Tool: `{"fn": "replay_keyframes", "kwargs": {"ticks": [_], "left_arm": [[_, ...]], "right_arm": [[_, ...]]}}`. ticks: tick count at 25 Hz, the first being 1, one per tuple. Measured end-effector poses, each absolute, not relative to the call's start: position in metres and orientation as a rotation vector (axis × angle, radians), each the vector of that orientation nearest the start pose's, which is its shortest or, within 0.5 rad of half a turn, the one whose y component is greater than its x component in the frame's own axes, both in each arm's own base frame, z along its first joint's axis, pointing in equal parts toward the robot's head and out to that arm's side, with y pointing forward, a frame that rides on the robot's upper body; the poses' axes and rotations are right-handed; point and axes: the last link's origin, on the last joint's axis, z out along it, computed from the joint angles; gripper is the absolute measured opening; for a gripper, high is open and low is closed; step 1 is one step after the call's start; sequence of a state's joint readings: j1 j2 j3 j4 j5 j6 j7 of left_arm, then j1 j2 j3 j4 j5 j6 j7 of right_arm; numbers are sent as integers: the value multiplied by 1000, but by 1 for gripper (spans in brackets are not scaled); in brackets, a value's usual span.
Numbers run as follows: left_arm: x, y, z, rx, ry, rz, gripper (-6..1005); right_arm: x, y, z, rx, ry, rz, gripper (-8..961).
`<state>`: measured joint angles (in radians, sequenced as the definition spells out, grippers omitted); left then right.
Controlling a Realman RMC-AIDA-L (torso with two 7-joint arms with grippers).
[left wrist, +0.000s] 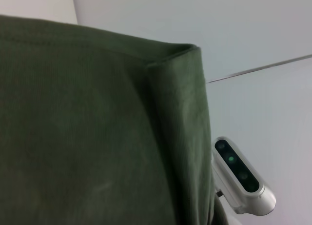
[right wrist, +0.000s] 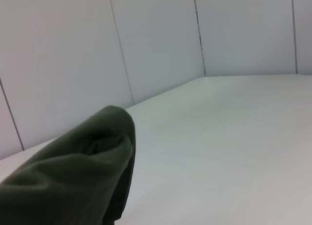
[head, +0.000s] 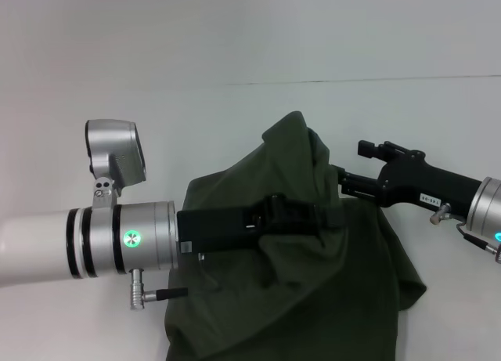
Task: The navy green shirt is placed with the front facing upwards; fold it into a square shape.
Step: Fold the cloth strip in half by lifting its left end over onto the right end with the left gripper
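The navy green shirt (head: 297,298) hangs bunched above the white table (head: 407,118), rising to a peak at the middle of the head view and draping toward the near edge. No lettering shows on the shirt. My left gripper (head: 333,217) reaches in from the left and is shut on the cloth near the middle. My right gripper (head: 338,181) comes from the right, its tips buried in the same raised fold and shut on it. The left wrist view is mostly filled by a hemmed edge of the shirt (left wrist: 87,137). A rounded fold of the shirt (right wrist: 73,176) shows in the right wrist view.
The bare white table spreads on both sides of the shirt and behind it to a white wall (head: 235,32). The right arm's wrist camera (left wrist: 240,177) sits close beside the cloth in the left wrist view.
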<state>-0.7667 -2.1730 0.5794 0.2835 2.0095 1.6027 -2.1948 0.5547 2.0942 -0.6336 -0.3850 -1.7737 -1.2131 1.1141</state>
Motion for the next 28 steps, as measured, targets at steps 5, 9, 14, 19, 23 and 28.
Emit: {"fn": "replay_keyframes", "kwargs": {"ticks": [5,9,14,19,23,28], "left_arm": [[-170,316,-95,-2593,-2106,-1088,65],[-166,313,-104,-2604,-2097,-1091,65],[-168,313,-108,-2594,-2072,-1088,72],[-171,313,-112,-2584,-2021,-1102,88],[-171,314,-111,-2569,-1983,-1163,206],[-173,313,-106,-2557,-1970,-1204,348]], "right_arm": [[287,354,-28,-2359,697,728,864],[288,355,-26,-2342,703,735,864],[291,356,-22,-2303,719,753,864],[291,357,-20,-2288,725,760,864],[291,357,-20,-2285,725,762,864],[293,358,-17,-2265,733,771,864]]}}
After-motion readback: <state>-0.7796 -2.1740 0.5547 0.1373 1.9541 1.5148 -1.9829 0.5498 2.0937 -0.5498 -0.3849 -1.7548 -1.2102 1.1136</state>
